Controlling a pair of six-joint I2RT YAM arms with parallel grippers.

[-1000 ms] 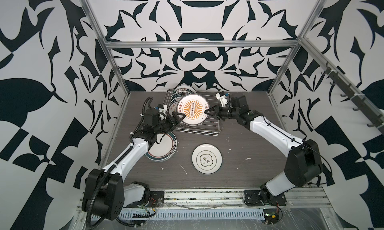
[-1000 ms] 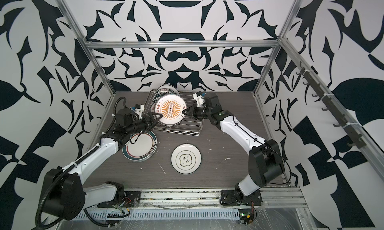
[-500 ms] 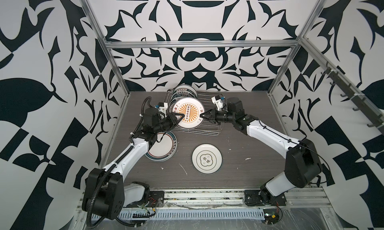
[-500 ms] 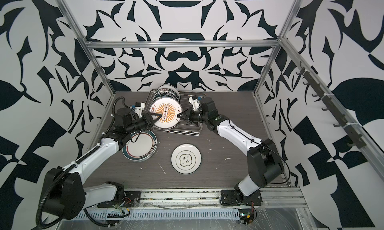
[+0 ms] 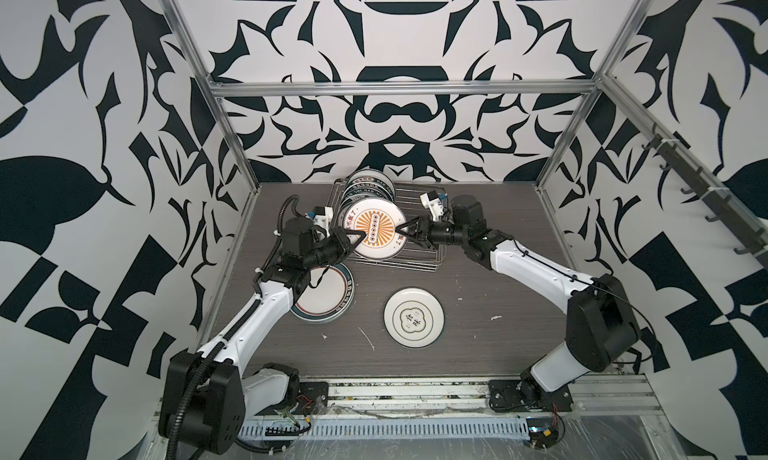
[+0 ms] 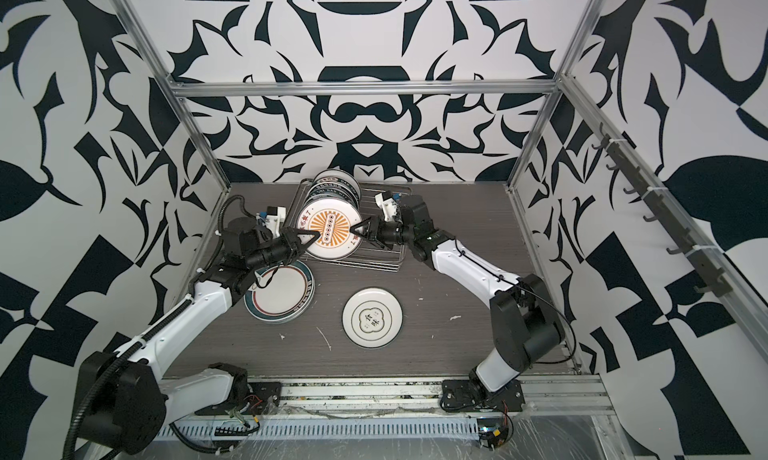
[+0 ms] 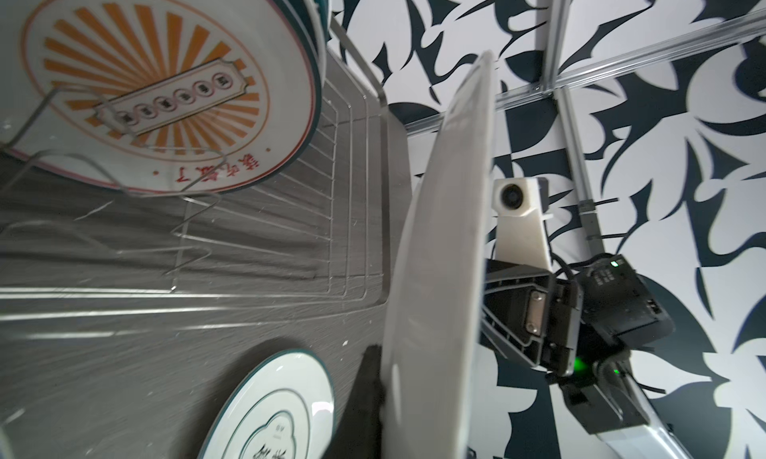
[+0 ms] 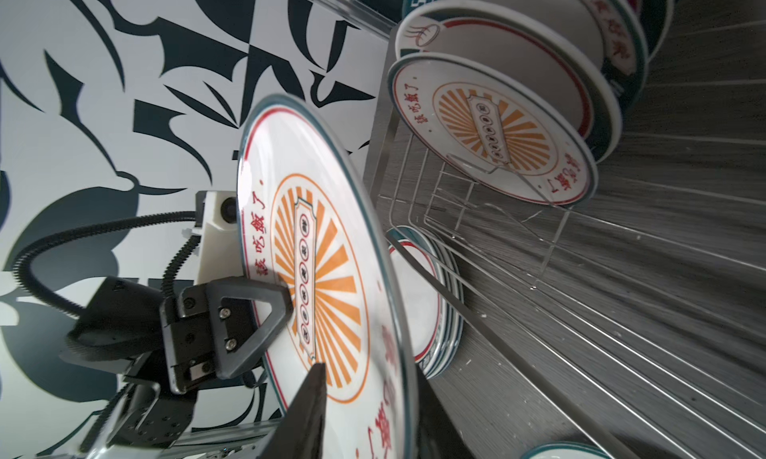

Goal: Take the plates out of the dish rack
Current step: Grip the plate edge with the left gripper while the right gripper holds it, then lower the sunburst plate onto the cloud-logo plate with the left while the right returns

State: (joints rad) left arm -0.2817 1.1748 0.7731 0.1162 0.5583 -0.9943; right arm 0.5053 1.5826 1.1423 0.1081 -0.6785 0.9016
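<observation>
A white plate with an orange sunburst (image 5: 376, 233) (image 6: 330, 233) hangs tilted over the front left of the dish rack (image 5: 419, 267) (image 6: 374, 267). My left gripper (image 5: 360, 234) (image 6: 313, 233) is shut on its left rim; the left wrist view shows this plate (image 7: 443, 270) edge-on. My right gripper (image 5: 401, 238) (image 6: 354, 233) (image 8: 373, 407) is open, its jaws straddling the right rim of the plate (image 8: 323, 270). Several more plates (image 5: 368, 188) (image 6: 334, 186) stand upright at the rack's back left. The frontmost of them is another sunburst plate (image 8: 493, 129) (image 7: 166, 92).
A stack of teal-rimmed plates (image 5: 328, 298) (image 6: 282, 296) (image 8: 431, 303) lies on the table in front of the rack's left end, under my left forearm. A smaller plate with a cloud emblem (image 5: 413, 317) (image 6: 372, 317) (image 7: 273, 411) lies mid-table. Patterned walls and aluminium posts enclose the table.
The sunburst plate came a little left and forward with the right gripper. My left gripper closed on its left rim. My right gripper's jaws then opened.
</observation>
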